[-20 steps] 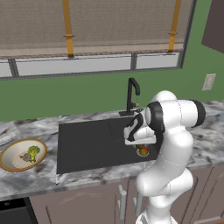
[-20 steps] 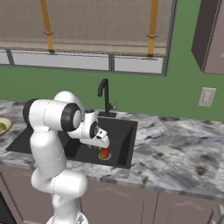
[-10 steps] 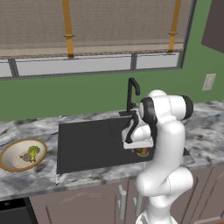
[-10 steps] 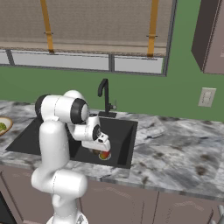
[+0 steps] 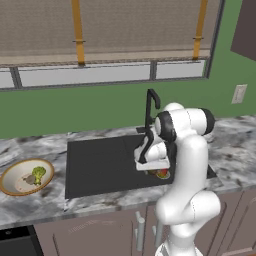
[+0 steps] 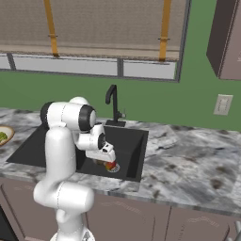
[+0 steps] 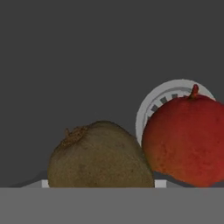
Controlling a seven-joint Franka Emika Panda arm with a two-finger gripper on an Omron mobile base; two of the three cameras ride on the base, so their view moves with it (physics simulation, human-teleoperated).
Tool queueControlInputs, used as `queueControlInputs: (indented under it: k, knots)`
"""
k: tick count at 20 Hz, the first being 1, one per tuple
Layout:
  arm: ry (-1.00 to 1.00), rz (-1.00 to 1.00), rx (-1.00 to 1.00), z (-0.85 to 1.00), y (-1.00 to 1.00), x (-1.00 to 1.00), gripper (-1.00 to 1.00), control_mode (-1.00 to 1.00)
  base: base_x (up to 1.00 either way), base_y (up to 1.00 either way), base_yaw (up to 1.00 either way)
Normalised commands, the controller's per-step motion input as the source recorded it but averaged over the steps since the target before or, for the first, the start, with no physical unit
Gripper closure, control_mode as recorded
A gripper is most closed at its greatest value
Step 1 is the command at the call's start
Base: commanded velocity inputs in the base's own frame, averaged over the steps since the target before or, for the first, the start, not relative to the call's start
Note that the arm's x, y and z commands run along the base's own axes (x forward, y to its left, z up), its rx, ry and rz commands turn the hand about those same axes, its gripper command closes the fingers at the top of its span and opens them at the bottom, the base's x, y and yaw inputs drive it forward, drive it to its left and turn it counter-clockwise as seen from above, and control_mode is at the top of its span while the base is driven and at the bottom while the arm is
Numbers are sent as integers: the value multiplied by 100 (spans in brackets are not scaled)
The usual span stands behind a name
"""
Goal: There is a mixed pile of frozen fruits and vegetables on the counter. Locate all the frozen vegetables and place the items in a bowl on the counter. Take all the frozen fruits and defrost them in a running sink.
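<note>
Two fruits sit in the black sink (image 5: 100, 165): red-orange fruit (image 7: 186, 140) over the drain (image 7: 151, 107), brown kiwi (image 7: 100, 157) touching it. Bowl (image 5: 7, 185) on the table (image 5: 235, 150), left, holds broccoli (image 5: 39, 173) and grey lump (image 5: 30, 179). Gripper (image 5: 154, 170) low over the fruits; jaw state unclear.

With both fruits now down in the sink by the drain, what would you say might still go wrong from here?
1. The kiwi sits right at the gripper, touching the red-orange fruit; a careless lift might nudge both.
2. No water is seen running from the faucet, so defrosting may not start.
3. The red-orange fruit partly covers the drain and might slow draining.
</note>
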Motion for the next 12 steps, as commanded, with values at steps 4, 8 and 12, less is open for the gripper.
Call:
queueControlInputs:
  k: [4, 8, 12]
  knots:
    - [1, 0, 0, -2, -16, -19, -100, -100, 0, 0, 0]
    - [1, -1, 3, 0, -43, -33, -100, -100, 0, 0, 0]
    - [-4, -5, 4, 46, -8, -12, -100, -100, 0, 0, 0]
